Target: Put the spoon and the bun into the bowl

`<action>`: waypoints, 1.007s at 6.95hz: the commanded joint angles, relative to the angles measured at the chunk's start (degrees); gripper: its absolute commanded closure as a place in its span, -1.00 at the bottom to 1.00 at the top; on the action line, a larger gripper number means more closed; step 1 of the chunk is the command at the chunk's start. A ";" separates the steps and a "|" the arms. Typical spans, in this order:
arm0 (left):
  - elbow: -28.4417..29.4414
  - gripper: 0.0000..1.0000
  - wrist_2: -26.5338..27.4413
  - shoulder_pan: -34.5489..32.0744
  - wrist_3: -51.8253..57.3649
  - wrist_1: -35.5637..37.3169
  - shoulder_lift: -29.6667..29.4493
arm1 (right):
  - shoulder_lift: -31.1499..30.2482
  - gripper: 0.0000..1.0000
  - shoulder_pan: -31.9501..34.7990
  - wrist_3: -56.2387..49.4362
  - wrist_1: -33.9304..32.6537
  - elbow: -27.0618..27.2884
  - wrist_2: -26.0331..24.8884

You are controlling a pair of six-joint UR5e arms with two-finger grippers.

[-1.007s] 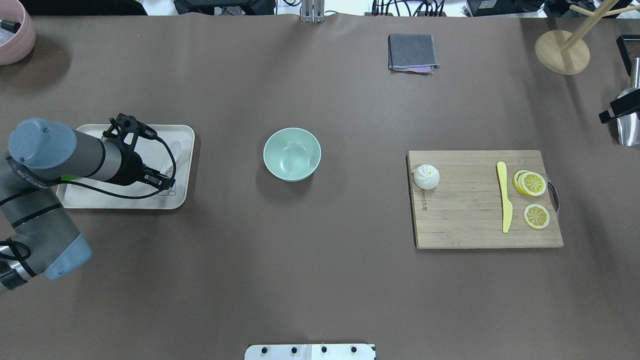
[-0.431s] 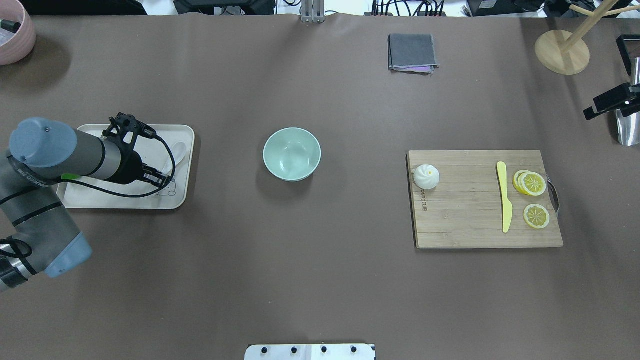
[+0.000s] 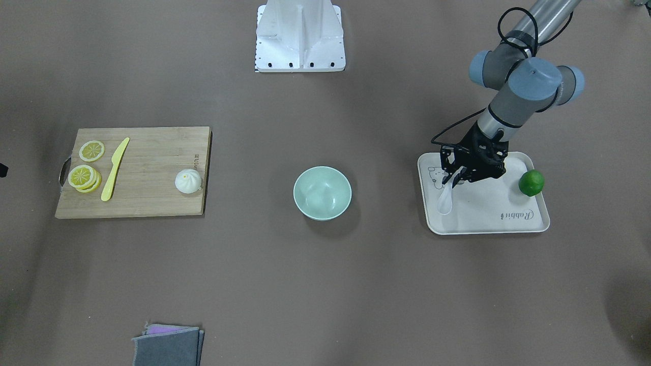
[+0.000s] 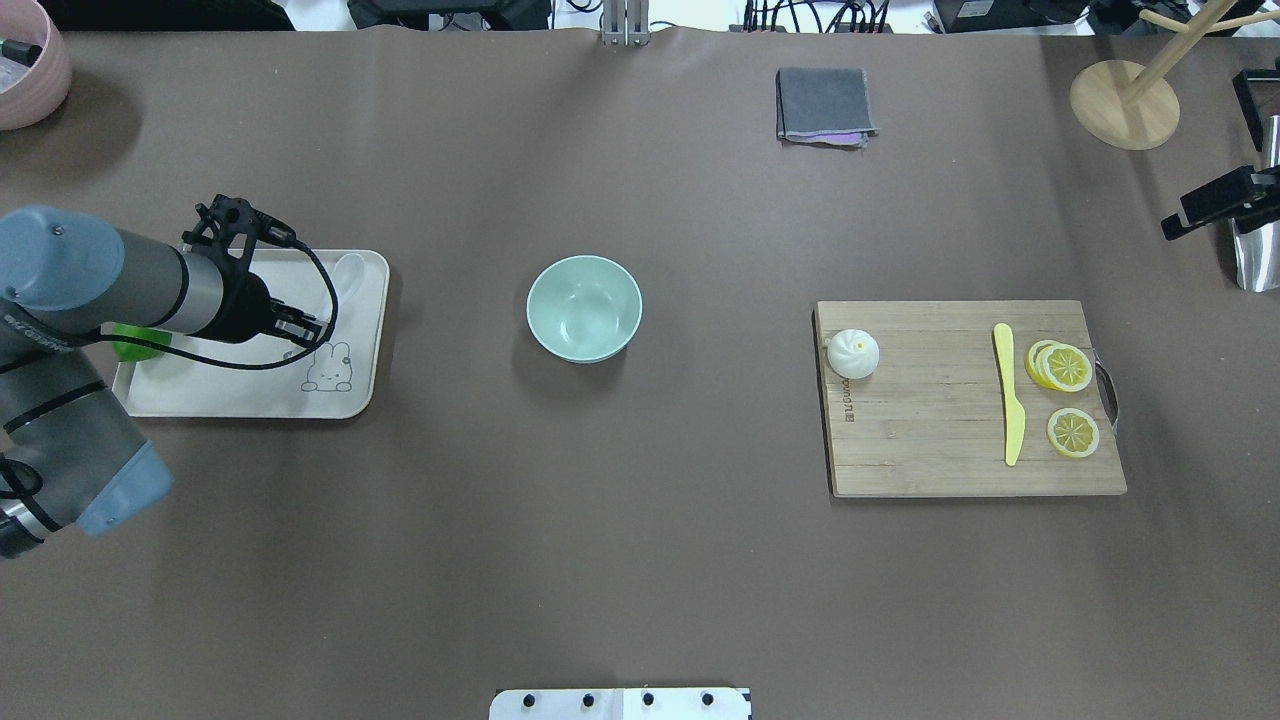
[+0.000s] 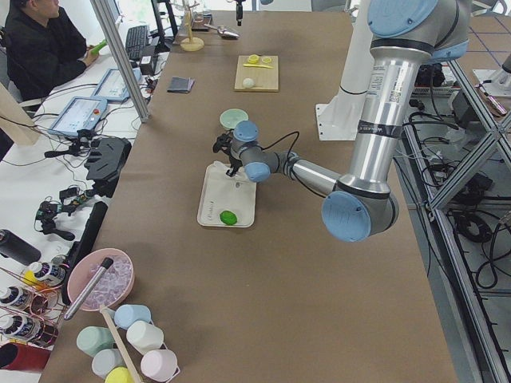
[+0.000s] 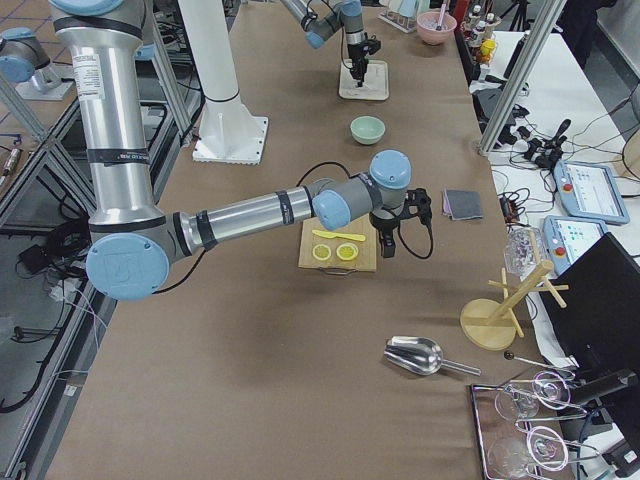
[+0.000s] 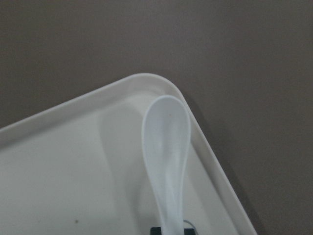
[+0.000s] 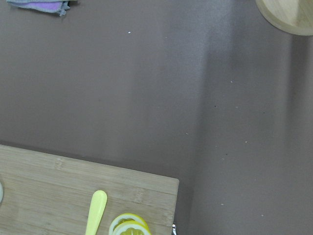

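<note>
The white spoon (image 3: 444,201) hangs by its handle from my left gripper (image 3: 454,182), which is shut on it over the cream tray (image 3: 488,218). Overhead, the spoon's scoop (image 4: 348,270) lies over the tray's far right corner, beside the left gripper (image 4: 305,328). In the left wrist view the spoon (image 7: 167,147) runs down between the fingers. The mint-green bowl (image 4: 584,308) stands empty at the table's middle. The white bun (image 4: 853,353) sits on the wooden cutting board (image 4: 930,440). My right gripper (image 6: 387,240) hovers beyond the board; I cannot tell its state.
A green lime (image 3: 531,183) lies on the tray. A yellow knife (image 4: 1008,395) and lemon slices (image 4: 1062,367) lie on the board. A grey cloth (image 4: 824,105), a wooden stand (image 4: 1124,103), a pink bowl (image 4: 30,70) and a metal scoop (image 4: 1255,250) stand near the table's edges.
My left gripper has risen and moved toward the tray's far side with the spoon in it, uncovering the lime. The right arm's black wrist part has shifted a little inward.
</note>
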 commanded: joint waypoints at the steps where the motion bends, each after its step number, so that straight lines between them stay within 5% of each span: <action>1: -2.41 1.00 0.03 -0.80 -2.67 0.09 -2.66 | 0.07 -1.00 -4.37 4.17 4.71 0.98 -2.24; 3: -2.24 1.00 -3.11 -0.45 -7.25 1.74 -7.93 | 0.34 -1.00 -9.56 13.12 11.40 0.98 -5.49; 7: -1.10 1.00 -2.96 -0.01 -7.52 5.97 -13.48 | 5.59 -1.00 -20.55 28.85 11.79 1.94 -17.44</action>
